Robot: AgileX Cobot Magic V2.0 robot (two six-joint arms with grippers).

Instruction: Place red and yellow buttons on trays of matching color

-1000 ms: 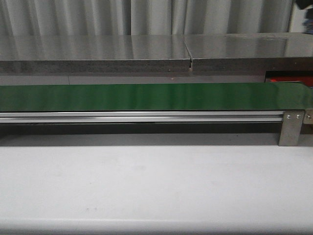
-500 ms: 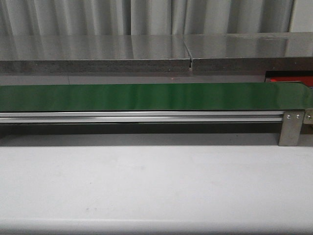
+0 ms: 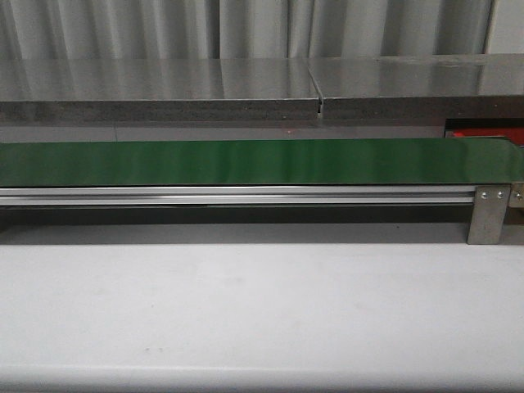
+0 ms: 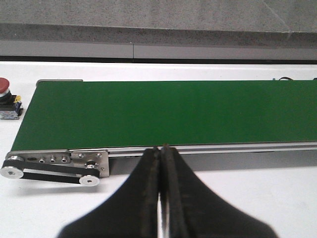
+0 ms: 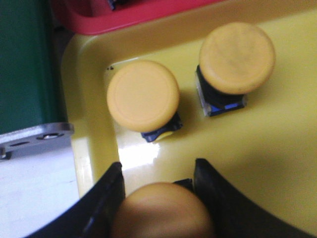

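Observation:
In the right wrist view my right gripper point(image 5: 157, 173) is shut on a yellow button point(image 5: 163, 210), held just over the yellow tray point(image 5: 277, 148). Two other yellow buttons point(image 5: 143, 95) point(image 5: 237, 57) stand on that tray. A red tray point(image 5: 124, 15) lies beyond it and also shows at the right edge of the front view point(image 3: 485, 132). In the left wrist view my left gripper point(image 4: 160, 148) is shut and empty, in front of the green belt point(image 4: 168, 111). A red button point(image 4: 4, 88) stands on the table off the belt's end. Neither gripper shows in the front view.
The green conveyor belt point(image 3: 246, 161) runs across the front view, with a metal rail and a bracket point(image 3: 490, 214) at its right end. White table point(image 3: 262, 311) lies in front of it and a grey ledge point(image 3: 246, 90) behind. A pulley and drive belt point(image 4: 54, 168) sit at the conveyor's end.
A dark shape at the top right corner of the front view one second ago has gone. Nothing else in that view has moved.

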